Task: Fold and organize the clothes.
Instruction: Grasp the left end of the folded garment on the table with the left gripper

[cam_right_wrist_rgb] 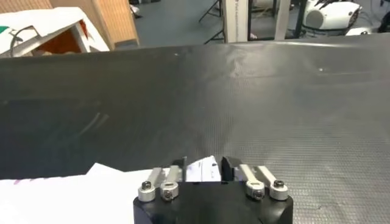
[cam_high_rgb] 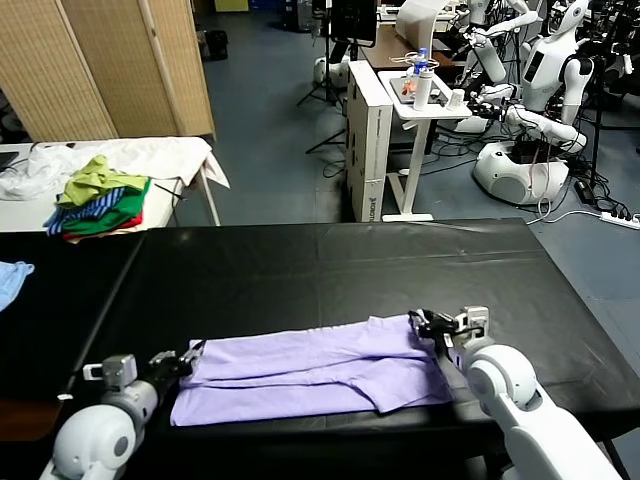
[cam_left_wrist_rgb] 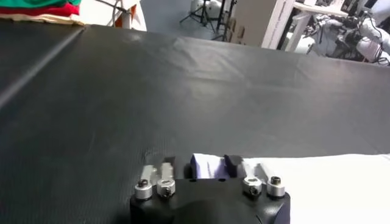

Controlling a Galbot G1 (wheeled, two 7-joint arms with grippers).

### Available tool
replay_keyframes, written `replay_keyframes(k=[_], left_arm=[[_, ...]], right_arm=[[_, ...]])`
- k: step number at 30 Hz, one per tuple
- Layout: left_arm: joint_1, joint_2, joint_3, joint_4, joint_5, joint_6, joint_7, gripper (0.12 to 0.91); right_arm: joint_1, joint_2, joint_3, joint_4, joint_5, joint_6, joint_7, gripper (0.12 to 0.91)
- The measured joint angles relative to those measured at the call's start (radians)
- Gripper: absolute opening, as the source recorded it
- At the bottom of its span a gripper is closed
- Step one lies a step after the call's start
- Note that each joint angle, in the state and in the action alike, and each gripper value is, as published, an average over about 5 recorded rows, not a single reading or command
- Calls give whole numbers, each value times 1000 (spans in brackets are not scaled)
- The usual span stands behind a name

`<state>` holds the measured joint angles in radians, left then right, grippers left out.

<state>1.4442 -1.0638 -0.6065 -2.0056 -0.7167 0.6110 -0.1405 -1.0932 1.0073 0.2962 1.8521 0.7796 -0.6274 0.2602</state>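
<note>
The pale lavender T-shirt (cam_high_rgb: 310,370) lies flat on the black table (cam_high_rgb: 330,270) near the front edge, folded into a long band running left to right. My left gripper (cam_high_rgb: 190,352) is at the band's left end. In the left wrist view, the left gripper (cam_left_wrist_rgb: 200,163) is open, with a raised fold of the shirt (cam_left_wrist_rgb: 329,182) between its fingers. My right gripper (cam_high_rgb: 425,325) is at the band's right end. In the right wrist view, the right gripper (cam_right_wrist_rgb: 204,165) is open astride a corner of the shirt (cam_right_wrist_rgb: 61,195). No printed graphic shows.
A pile of green, yellow, striped and red clothes (cam_high_rgb: 100,200) sits on a white table (cam_high_rgb: 170,155) at the back left. A light blue garment (cam_high_rgb: 12,280) lies at the black table's left edge. Other robots (cam_high_rgb: 540,90) and a white stand (cam_high_rgb: 415,120) are behind.
</note>
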Motion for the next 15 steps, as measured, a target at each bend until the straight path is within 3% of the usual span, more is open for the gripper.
replay_keyframes(k=[3,9,12,15], left_arm=[[-15,-6,11,14,14,-7,6,159],[-58,-12,40,41,21,-12,19,157],[-71,-11,45,41,20,-10,18,157],[-66,-7,38,30,23,-9,17,188]], right_arm=[[-19,13,18,14,-10,2,11,145],[-47,33,53,31,-8,-3,11,146],[-49,29,61,38,-4,-7,-9,208],[-50,15,68,50,3,-7,-32,370]])
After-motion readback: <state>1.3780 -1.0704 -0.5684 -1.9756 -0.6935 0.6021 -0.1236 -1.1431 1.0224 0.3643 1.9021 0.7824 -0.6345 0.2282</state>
